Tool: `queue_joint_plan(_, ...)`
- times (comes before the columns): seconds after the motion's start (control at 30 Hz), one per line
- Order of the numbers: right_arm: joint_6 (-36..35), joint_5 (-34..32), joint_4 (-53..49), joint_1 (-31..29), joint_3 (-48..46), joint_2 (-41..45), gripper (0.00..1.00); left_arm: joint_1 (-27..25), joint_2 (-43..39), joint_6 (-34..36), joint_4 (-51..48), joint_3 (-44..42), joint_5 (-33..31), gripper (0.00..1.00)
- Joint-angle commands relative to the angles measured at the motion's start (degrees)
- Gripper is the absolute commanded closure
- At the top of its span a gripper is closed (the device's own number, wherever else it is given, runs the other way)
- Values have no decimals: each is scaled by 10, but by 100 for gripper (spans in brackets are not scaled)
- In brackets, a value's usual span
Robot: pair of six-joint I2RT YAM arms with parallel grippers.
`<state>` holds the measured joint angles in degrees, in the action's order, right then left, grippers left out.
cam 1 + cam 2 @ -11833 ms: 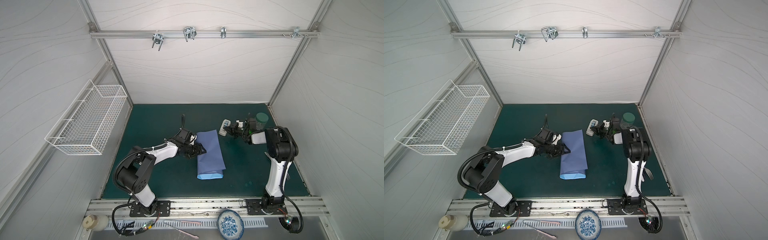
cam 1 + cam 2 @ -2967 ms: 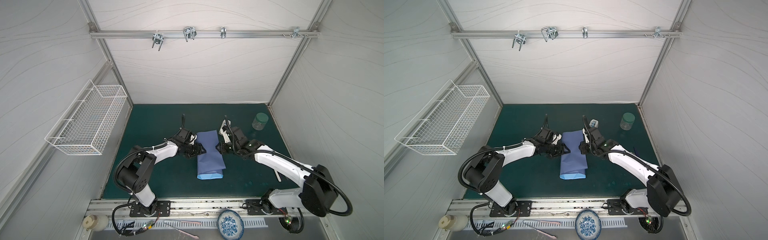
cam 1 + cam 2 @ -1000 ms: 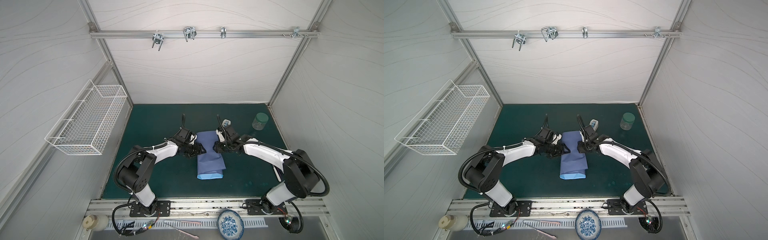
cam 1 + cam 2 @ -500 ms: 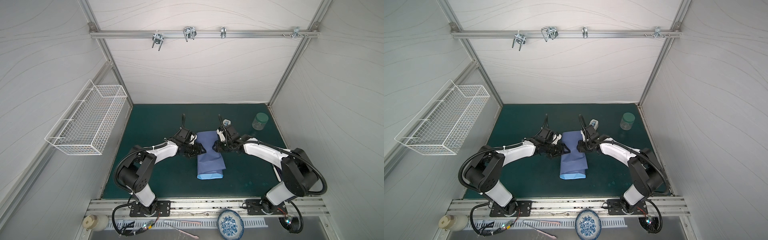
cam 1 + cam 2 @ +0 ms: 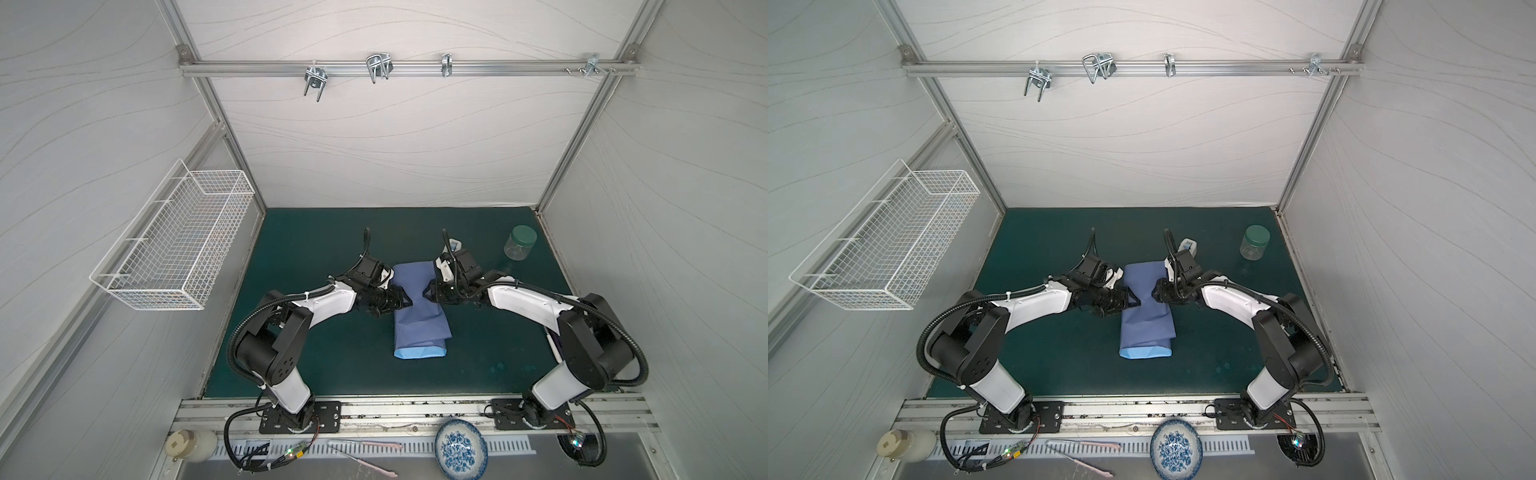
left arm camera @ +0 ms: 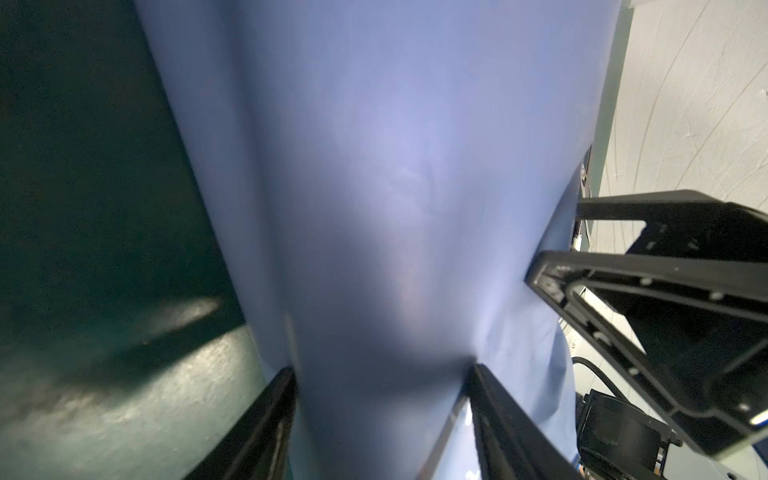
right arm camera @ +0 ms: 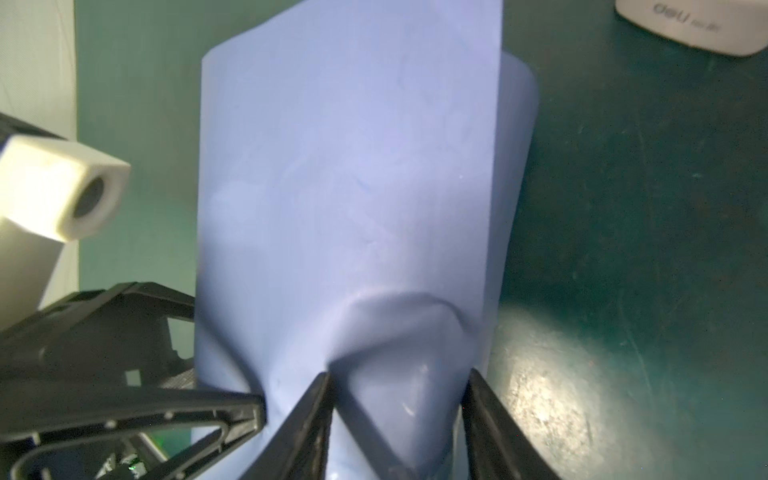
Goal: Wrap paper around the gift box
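Here, at the far left, a white wire basket (image 5: 174, 237) hangs on the side wall, well clear of the green worktop (image 5: 332, 365). Next comes the left end effector (image 5: 405, 301), reaching in low from the left and meeting the left edge of the paper (image 5: 419, 316). The paper lies mid-worktop as a long folded bundle running from back to front, its duller indigo face up. A band of lighter sky-blue shows at its near end in both top views. The gift box cannot be seen under it. In the left wrist view the black fingers (image 6: 274, 415) stand part-way apart, and the paper-covered bundle fills the gap and touches both, so this end effector is clamped on the paper. The right end effector (image 5: 426, 295) is directly opposite at the right edge of the bundle. The two tips face each other across the paper's narrow waist and are near but not touching. In the right wrist view its fingers (image 7: 311, 415) are also part-way apart, straddling a puckered ridge of paper that meets both of them. Whether that ridge is gripped or merely flanked I cannot tell. Further right and toward the back, a small white tape dispenser (image 5: 1187, 246) sits on the worktop just behind the right wrist. A clear jar with a green lid (image 5: 519, 248) stands upright near the back right corner, well apart from the paper.
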<state>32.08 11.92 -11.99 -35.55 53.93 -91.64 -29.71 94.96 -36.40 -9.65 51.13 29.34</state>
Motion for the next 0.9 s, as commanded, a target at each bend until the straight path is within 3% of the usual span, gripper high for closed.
queue_joint_plan(0.0, 17, 64, 44, -7, -21, -45, 45, -4, 35, 14, -68, -19, -61, 35)
queue_joint_plan(0.37, 58, 122, 110, 11, -38, -81, 26, -4, 33, 15, -70, -19, -62, 35)
queue_joint_plan(0.57, 77, 148, 134, 26, -49, -85, 11, -4, 31, 14, -70, -19, -62, 35)
queue_joint_plan(0.7, 67, 161, 130, 42, -52, -55, 6, -4, 31, 13, -70, -18, -64, 35)
queue_joint_plan(0.87, 35, 128, 91, 50, -72, 31, 1, -4, 27, 8, -64, -17, -62, 33)
